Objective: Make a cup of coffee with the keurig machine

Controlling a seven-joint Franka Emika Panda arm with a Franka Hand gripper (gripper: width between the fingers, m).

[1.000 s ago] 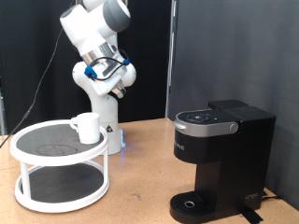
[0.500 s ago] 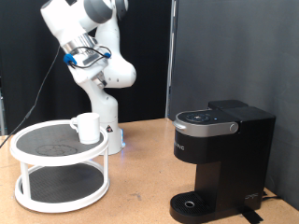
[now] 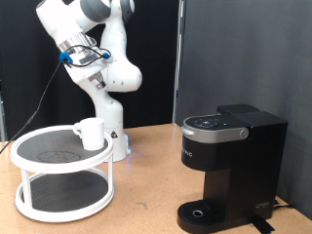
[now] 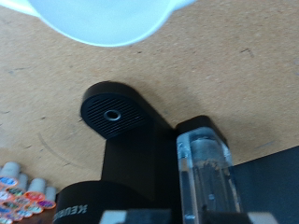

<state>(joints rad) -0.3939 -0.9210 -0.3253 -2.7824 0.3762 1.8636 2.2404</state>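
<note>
The white cup (image 3: pixel 90 133) stands upright on the top shelf of a white two-tier round stand (image 3: pixel 39 161) at the exterior view's left. The black keurig machine (image 3: pixel 229 166) stands at the right with its lid down, and its round drip tray (image 3: pixel 202 212) has nothing on it. My gripper (image 3: pixel 86 60) hangs high in the air above the stand, well clear of the cup, and nothing shows between its fingers. The wrist view looks down on the keurig machine (image 4: pixel 140 177) and its drip tray (image 4: pixel 112 114). My fingertips show at the bottom edge there.
The machine's clear water tank (image 4: pixel 206 177) shows in the wrist view. Several coloured pods (image 4: pixel 23 191) lie at that frame's corner. A blurred white rounded shape (image 4: pixel 112 19) fills its edge. The brown wooden table (image 3: pixel 146 190) stands before a black backdrop.
The arm has swung up and towards the exterior view's left, carrying the gripper from above the stand's right edge to high over the stand. The cup and machine have not moved.
</note>
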